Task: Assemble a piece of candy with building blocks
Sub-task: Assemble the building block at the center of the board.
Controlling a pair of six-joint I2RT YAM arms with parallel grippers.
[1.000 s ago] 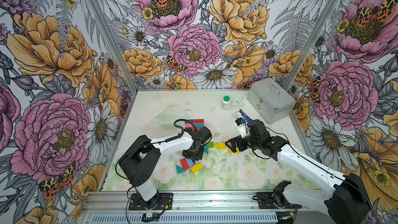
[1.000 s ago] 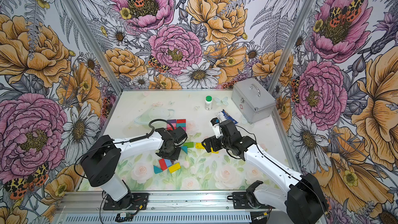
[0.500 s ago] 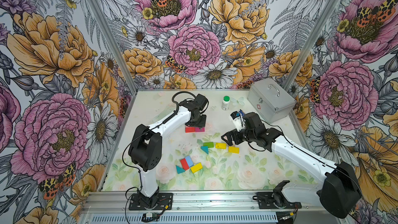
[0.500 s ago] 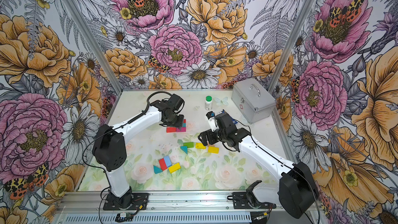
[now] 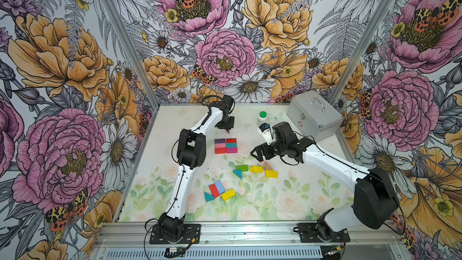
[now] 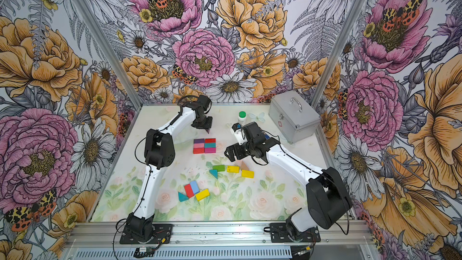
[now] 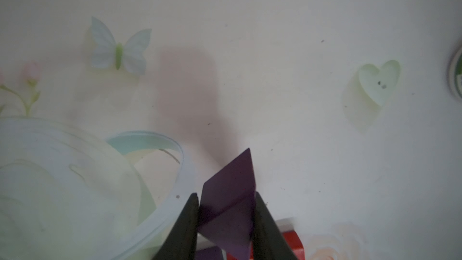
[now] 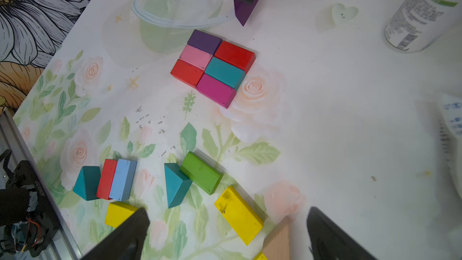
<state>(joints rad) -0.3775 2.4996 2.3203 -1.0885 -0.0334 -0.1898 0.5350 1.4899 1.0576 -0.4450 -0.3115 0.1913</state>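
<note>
Floral table: left jaws partly cover the purple triangle.

Left wrist view: the dark purple triangular block in my left claw runs past the frame edge; the white bottle with green cap is a blurred, clipped sliver. Right wrist view: the tan wooden triangle and blurred blue-and-white packet are cut off.

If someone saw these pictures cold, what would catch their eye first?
Six bright blocks packed into a neat rectangle sit in the middle of the table. Just behind it, the left gripper pinches a purple triangle, point down. A silver case stands in the far right corner.
</note>
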